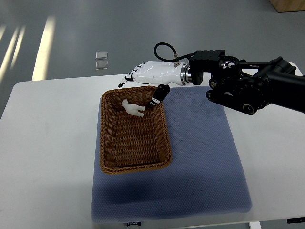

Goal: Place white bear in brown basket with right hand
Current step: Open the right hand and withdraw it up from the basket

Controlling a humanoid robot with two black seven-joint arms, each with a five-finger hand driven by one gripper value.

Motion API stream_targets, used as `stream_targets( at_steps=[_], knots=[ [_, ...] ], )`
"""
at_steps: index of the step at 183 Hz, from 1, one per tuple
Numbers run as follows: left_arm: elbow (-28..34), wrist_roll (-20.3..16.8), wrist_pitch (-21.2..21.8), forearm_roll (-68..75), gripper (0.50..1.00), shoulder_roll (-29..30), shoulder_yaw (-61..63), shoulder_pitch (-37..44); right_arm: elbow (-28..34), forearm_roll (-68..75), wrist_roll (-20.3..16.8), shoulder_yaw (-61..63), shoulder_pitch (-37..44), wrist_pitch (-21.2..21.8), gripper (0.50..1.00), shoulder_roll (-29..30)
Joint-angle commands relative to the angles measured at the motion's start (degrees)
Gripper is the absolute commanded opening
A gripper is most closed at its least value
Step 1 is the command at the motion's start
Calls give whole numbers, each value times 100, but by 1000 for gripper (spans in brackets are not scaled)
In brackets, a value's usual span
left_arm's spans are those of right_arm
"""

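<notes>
- A white table (43,133) fills the view, its left part bare, grey floor beyond its far edge
- A blue-grey mat (205,162) lies on the table, and its left part carries the brown basket (135,164)
- The brown basket is a woven rectangular one, standing upright with its long side running away from the robot
- The white bear (132,109) lies inside the basket at the far end, resting on the woven bottom just beside the far wall
- The right hand (150,76) hangs above the basket's far rim, its white fingers loosely spread and gripping nothing; the dark-tipped thumb points down to just beside the bear, and contact between them cannot be told
- The right arm (252,86), black and bulky, reaches in from the right edge above the mat's far right corner
</notes>
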Motion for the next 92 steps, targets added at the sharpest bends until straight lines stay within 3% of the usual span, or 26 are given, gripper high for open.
stream_targets(
  at_steps=[1,37,63,92],
  knots=[
    [-1,0,0,1,1000,0,0,0,-42,71,-12,50,-36,-75,862,-35],
    [8,0,0,1,1000,0,0,0,-385,756,-65,788,-563,-128,862,-141],
    [8,0,0,1,1000,0,8,0,-702,1433,-83,1693,-1213,-391,862,-106],
    [8,0,0,1,1000,0,8,0,-869,2583,-399,2923,-1951,-646,862,-71]
  ],
)
